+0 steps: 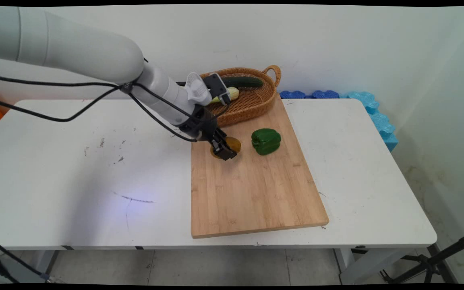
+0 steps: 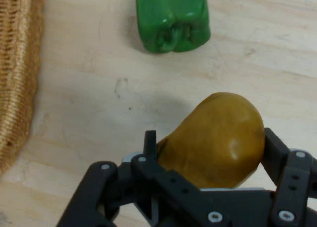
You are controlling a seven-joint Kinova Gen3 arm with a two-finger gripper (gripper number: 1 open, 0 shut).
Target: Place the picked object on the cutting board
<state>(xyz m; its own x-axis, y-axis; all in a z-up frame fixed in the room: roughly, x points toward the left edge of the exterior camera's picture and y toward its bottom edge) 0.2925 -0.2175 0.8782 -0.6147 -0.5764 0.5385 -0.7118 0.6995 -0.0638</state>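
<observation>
White table (image 1: 75, 169) w/ a bamboo cutting board (image 1: 252, 193) is filling centre frame. Black gripper (image 1: 224, 150) is closing on a brown pear-shaped fruit (image 2: 218, 138) at board's upper left, fingers (image 2: 277, 153) pressing both sides. Green pepper (image 1: 266, 141) is sitting just right; wicker basket (image 1: 252, 102) w/ cucumber (image 1: 243, 82) behind. Judgement: keeping the squeeze centred should stop it rolling.
</observation>
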